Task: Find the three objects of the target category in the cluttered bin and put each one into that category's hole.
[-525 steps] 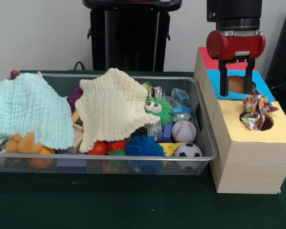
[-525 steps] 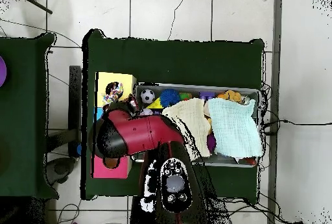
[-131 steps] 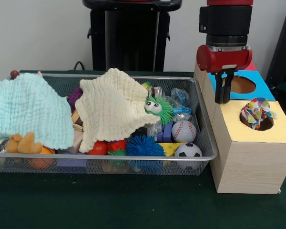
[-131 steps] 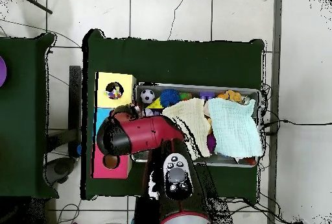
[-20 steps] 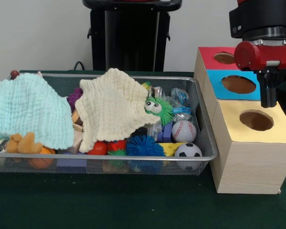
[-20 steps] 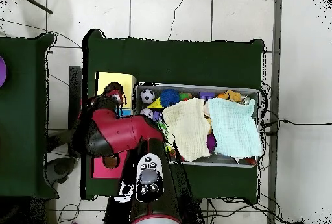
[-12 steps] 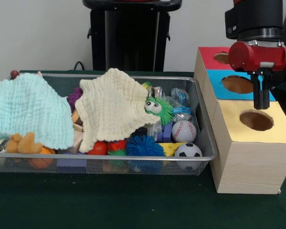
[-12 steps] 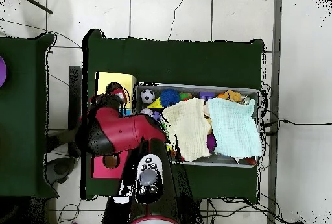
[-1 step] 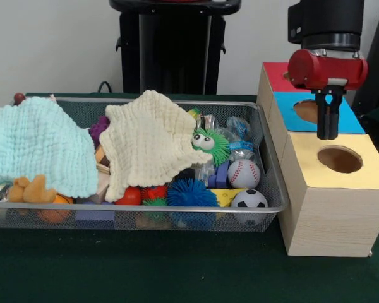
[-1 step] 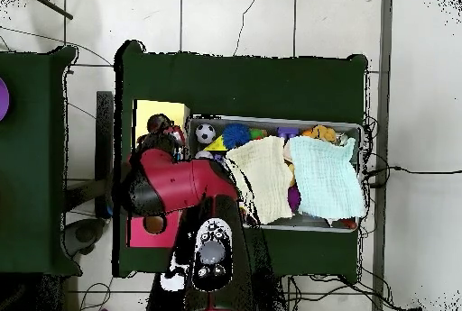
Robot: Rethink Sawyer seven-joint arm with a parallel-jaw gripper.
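Observation:
My gripper (image 9: 328, 135) hangs shut and empty over the sorting box (image 9: 331, 208), at the line between its blue top (image 9: 354, 120) and yellow top (image 9: 372, 170). The yellow hole (image 9: 340, 159) looks dark, with nothing showing in it. Behind the gripper the blue hole (image 9: 306, 111) is partly hidden, and the red hole (image 9: 283, 76) lies further back. In the overhead view the gripper (image 10: 162, 131) sits over the yellow top (image 10: 144, 114). Crinkly foil packets (image 9: 239, 136) lie in the wire bin (image 9: 273, 189) next to the box.
A cream cloth (image 9: 148, 142) and a pale blue cloth (image 9: 41, 148) cover much of the bin. A green fuzzy toy (image 9: 210, 144), baseball (image 9: 243, 173), soccer ball (image 9: 249, 201) and blue spiky ball (image 9: 189, 192) lie near the box side. The arm (image 10: 180, 186) spans the box.
The gripper has moved left in the front view, from beside the yellow hole to the blue-yellow line. The crumpled colourful packet seen in the yellow hole seconds ago no longer shows.

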